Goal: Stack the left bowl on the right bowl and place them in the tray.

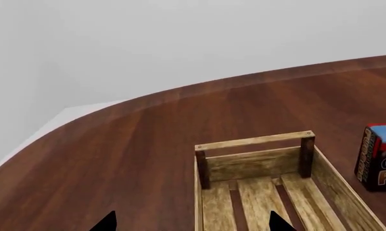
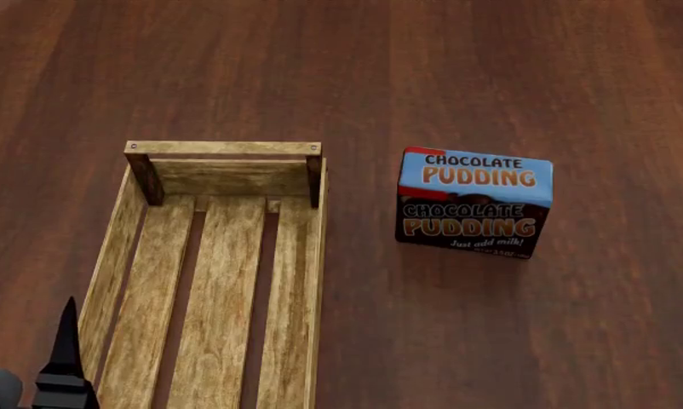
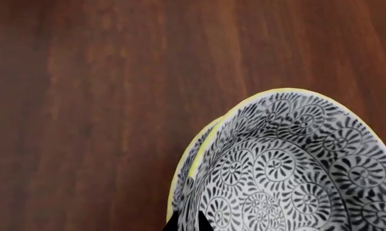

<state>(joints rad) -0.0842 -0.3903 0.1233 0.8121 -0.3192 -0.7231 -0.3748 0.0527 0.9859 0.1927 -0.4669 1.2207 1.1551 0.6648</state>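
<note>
Counted on the table (image 2: 546,68)

One tray (image 2: 314,256), one pudding box (image 2: 474,202), two nested patterned bowls (image 3: 289,168), and two grippers partly visible.

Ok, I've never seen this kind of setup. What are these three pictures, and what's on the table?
It is a simulated two-armed robot. One camera sits on its head, one near each hand. The head view looks down on a brown table with an empty wooden tray and a chocolate pudding box. The left wrist view shows the tray end and the left hand, its dark tips apart, holding nothing. The right wrist view shows two nested patterned bowls; the right hand sits at their rim, but its grip is not clear.
</note>
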